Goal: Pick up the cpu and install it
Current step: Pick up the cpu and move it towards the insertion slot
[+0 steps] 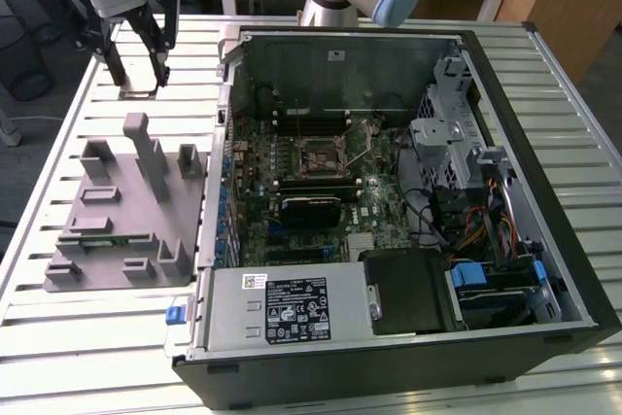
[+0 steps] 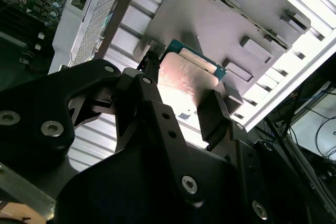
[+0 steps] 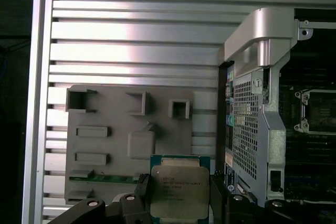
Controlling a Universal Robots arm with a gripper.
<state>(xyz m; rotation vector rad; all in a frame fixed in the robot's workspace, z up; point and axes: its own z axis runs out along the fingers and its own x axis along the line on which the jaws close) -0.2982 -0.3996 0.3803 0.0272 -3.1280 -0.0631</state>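
Observation:
The cpu (image 3: 176, 191), a flat square chip with a silvery top and a thin darker rim, is clamped between my gripper's (image 3: 177, 203) two black fingers in both wrist views. It is also the shiny cpu (image 2: 188, 77) in the second wrist view. In the exterior view my gripper (image 1: 137, 83) hangs over the far left corner of the slatted table, beyond the grey fixture. The motherboard socket (image 1: 321, 155), a black square with a metal frame, lies in the open computer case to the exterior view's right, well away from the gripper.
A grey moulded fixture (image 1: 117, 211) with raised blocks and slots lies on the slatted metal table (image 1: 117, 337), left of the case. The open computer case (image 1: 408, 201) holds the motherboard, cables, drive bays and a power supply (image 1: 287, 306). The case's metal wall (image 3: 252, 124) rises beside the fixture.

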